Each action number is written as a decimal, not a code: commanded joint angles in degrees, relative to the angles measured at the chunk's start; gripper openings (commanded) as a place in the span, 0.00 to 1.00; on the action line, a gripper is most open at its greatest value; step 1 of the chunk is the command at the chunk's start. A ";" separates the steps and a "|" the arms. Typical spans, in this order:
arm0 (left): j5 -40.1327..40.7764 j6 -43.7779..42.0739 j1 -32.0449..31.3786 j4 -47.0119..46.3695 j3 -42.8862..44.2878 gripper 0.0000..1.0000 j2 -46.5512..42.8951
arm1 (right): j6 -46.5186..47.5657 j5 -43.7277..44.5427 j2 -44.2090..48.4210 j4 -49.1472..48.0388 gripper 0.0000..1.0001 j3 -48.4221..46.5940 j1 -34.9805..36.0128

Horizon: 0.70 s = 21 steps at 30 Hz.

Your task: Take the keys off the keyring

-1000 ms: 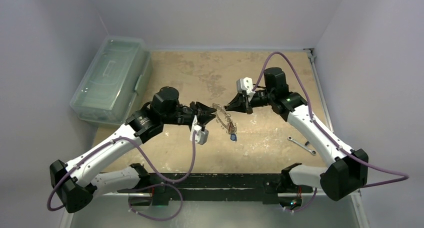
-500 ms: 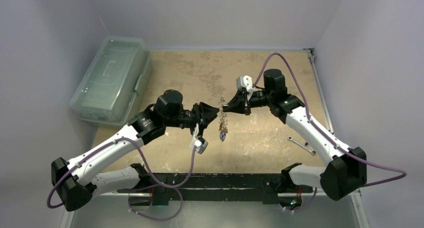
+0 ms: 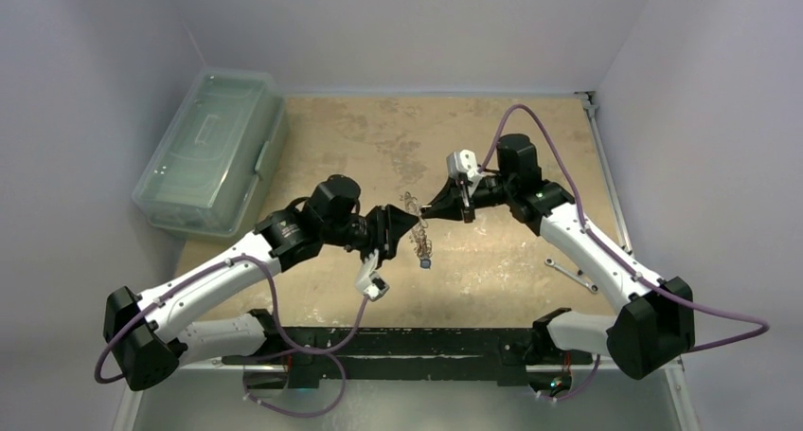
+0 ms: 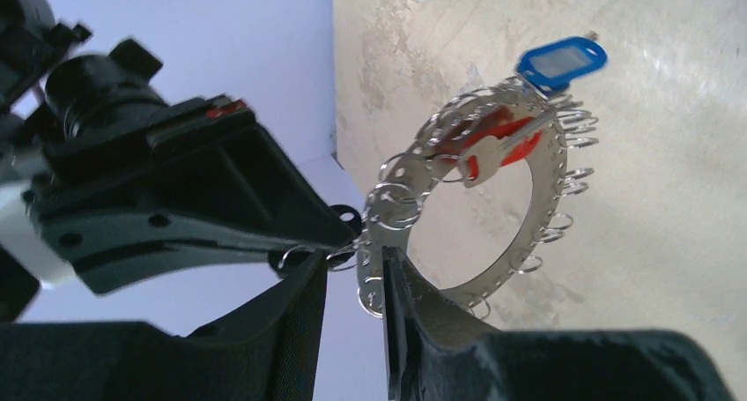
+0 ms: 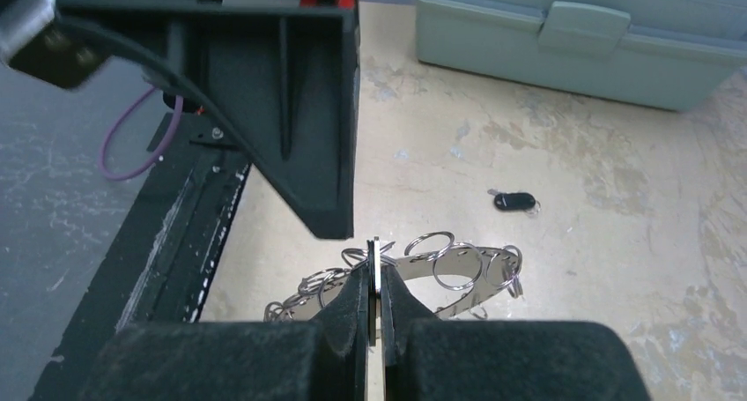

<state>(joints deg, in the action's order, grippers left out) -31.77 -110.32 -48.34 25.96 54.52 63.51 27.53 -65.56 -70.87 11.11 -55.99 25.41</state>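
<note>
The keyring (image 3: 418, 229) hangs in the air between my two grippers, a wide flat silvery band (image 4: 499, 273) fringed with small split rings. A blue-tagged key (image 4: 561, 60) and a red-headed key (image 4: 493, 145) hang on its far side. My right gripper (image 5: 375, 273) is shut on a thin silvery key (image 5: 376, 249) seen edge-on at the keyring's (image 5: 414, 260) rim. My left gripper (image 4: 354, 258) straddles the band's near edge. Its jaws are slightly apart and a gap shows beside the band. From above, the left gripper (image 3: 405, 224) and right gripper (image 3: 428, 206) nearly meet.
A loose black key (image 5: 514, 201) lies on the tan tabletop (image 3: 492, 147). A silver spanner (image 3: 571, 274) lies at the front right. A pale green lidded box (image 3: 210, 150) stands at the left edge. A black rail (image 3: 407, 341) runs along the near edge.
The left arm has moved right, toward the keyring. The right gripper has drawn slightly left and nearer with it. The keyring has turned to hang edge-on, and the blue tag has shifted left.
</note>
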 commanded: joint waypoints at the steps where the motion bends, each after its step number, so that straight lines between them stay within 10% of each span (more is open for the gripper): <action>1: -1.41 27.16 -0.38 -8.98 2.42 0.28 -2.87 | 12.87 -2.89 1.48 7.23 0.00 -2.39 0.52; 9: -3.63 43.45 0.85 -2.94 6.53 0.29 -2.67 | 42.55 2.02 -0.24 29.12 0.00 -11.46 3.51; 21: -11.11 41.31 3.86 12.64 12.44 0.33 3.21 | 46.73 11.09 -0.32 30.98 0.00 -12.57 10.00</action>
<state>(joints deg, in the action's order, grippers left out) -38.33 -68.23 -44.62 31.75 64.64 66.19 71.92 -56.14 -71.57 41.58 -66.41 35.24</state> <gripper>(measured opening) 0.345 0.024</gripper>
